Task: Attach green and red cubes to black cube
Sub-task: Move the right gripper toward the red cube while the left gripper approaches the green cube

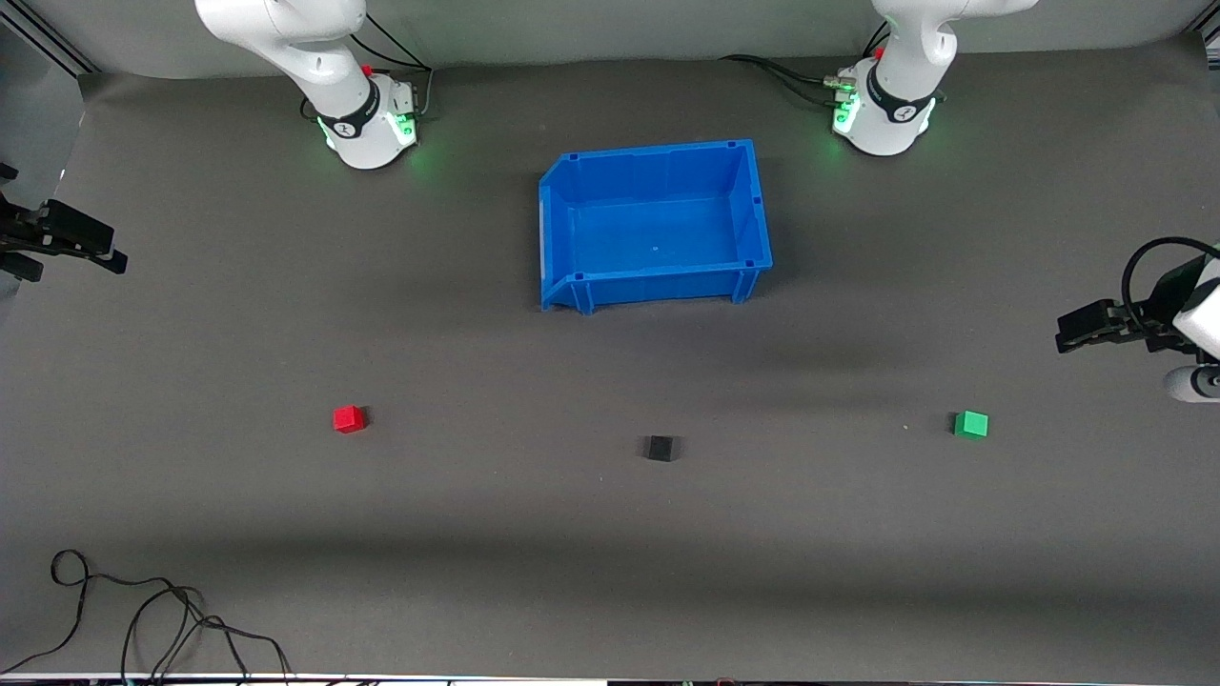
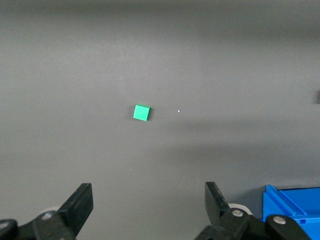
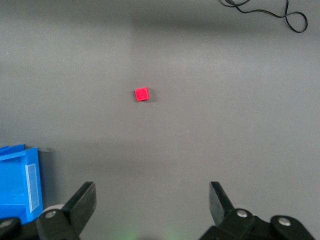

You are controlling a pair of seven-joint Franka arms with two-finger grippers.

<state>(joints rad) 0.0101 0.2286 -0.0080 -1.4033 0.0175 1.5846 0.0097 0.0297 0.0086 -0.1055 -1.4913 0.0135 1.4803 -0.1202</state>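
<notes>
The grey worktop (image 1: pixel 610 534) carries three small cubes in a loose row, all nearer the front camera than the blue bin (image 1: pixel 656 226). The red cube (image 1: pixel 349 418) lies toward the right arm's end of the worktop, the green cube (image 1: pixel 971 424) toward the left arm's end, and the black cube (image 1: pixel 660 448) sits between them, slightly nearer the camera than either and well apart from both. None of the cubes touches another, and none touches the bin.

The bin stands open-topped between the two arm bases, roughly midway along the worktop, farther from the camera than the black cube.

The left gripper (image 1: pixel 1077 333) hangs in the air over the left arm's end of the worktop, and in the left wrist view its fingers (image 2: pixel 80 205) are spread wide apart with nothing between them. That view looks down on the green cube (image 2: pixel 141 112), lying flat on the bare worktop, with a corner of the bin (image 2: pixel 295 197) at the edge.

The right gripper (image 1: pixel 100 252) hangs over the right arm's end of the worktop, its fingers (image 3: pixel 82 202) likewise held wide apart and empty. The right wrist view shows the red cube (image 3: pixel 142 94) lying alone, part of the bin (image 3: pixel 20 182) to one side, and a loop of black cable (image 3: pixel 280 12) lying on the worktop
</notes>
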